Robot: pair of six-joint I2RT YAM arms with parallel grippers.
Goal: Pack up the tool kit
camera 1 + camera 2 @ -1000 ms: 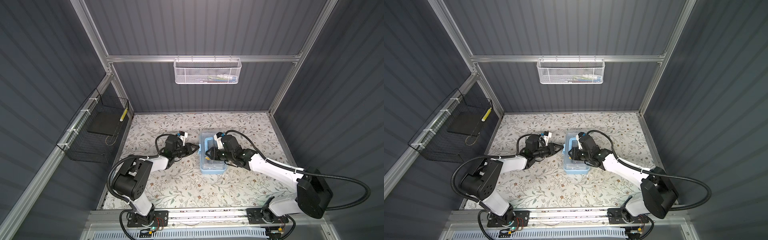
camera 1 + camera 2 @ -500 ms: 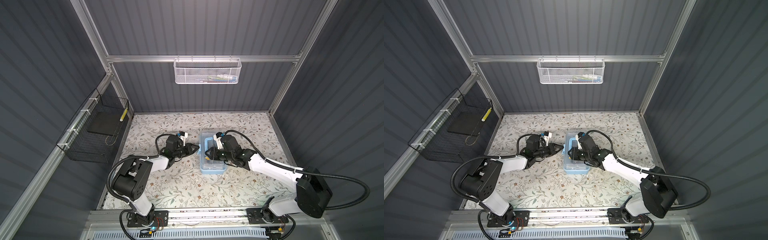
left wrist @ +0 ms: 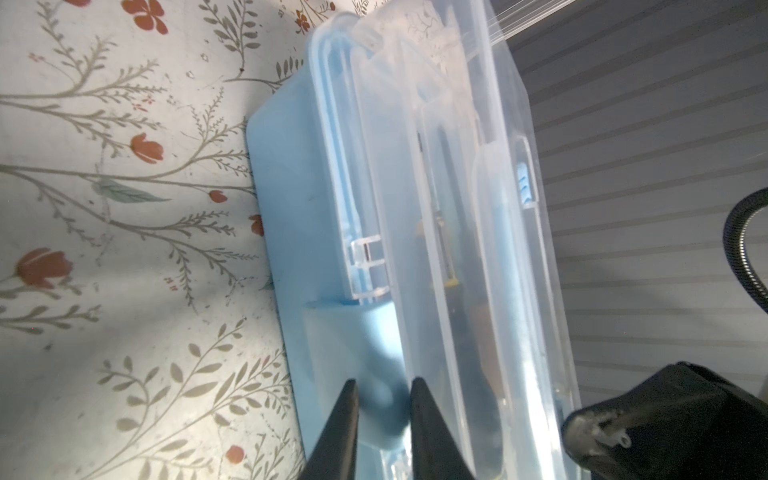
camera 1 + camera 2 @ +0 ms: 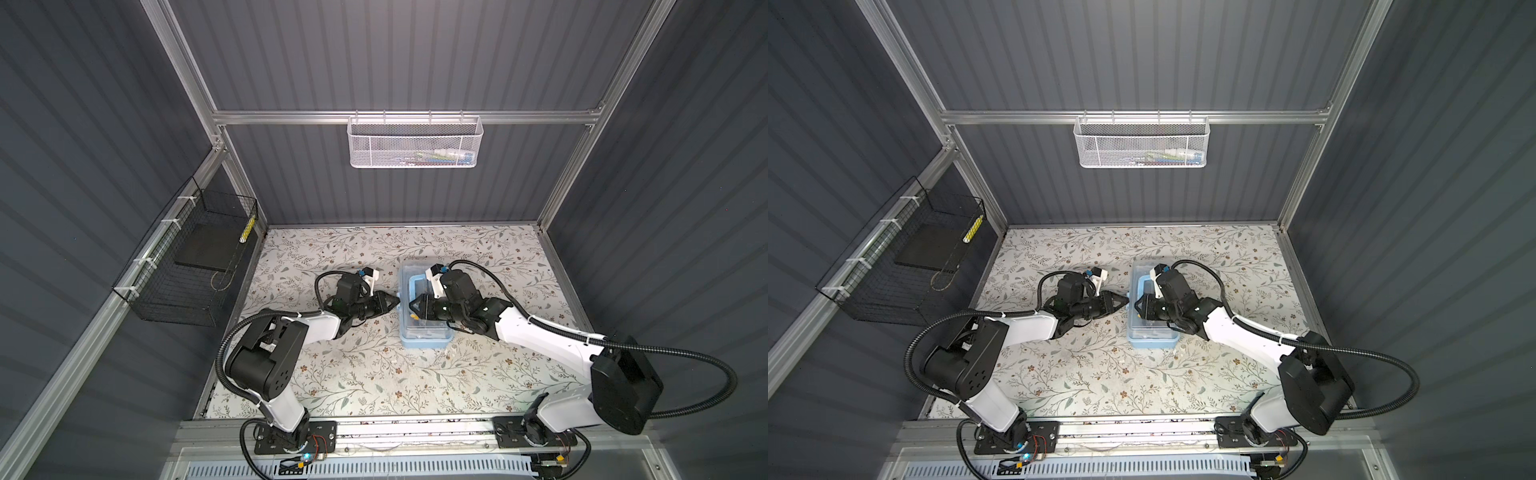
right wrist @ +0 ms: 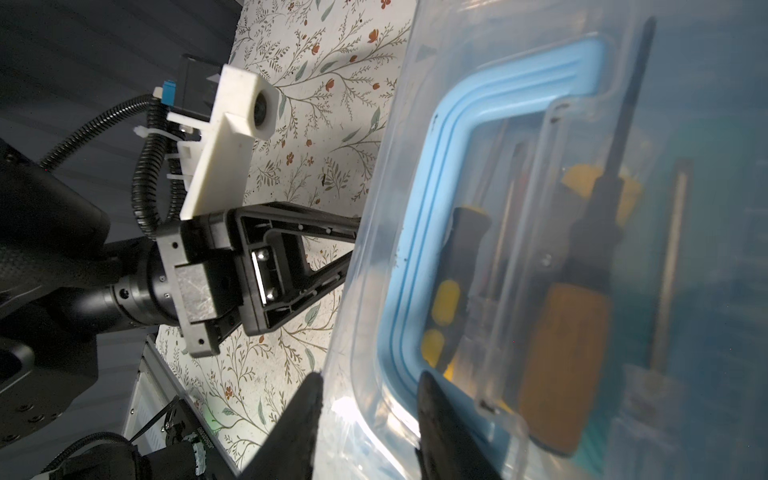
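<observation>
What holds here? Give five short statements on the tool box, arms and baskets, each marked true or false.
1. The tool box sits on the floral table. True.
2. Its clear lid lies beside it. False: the clear lid covers the box.
3. The left gripper is at the box's left side. True.
4. The white mesh basket stands on the table. False: the white mesh basket hangs from the back rail.
5. Screwdrivers lie loose on the table. False: the screwdrivers are inside the box.

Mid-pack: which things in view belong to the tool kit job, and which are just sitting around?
Job: tool kit box, clear lid, blue handle, yellow-black screwdrivers inside, left hand, right hand.
Just there: white mesh basket on the back rail, black wire basket on the side wall.
</observation>
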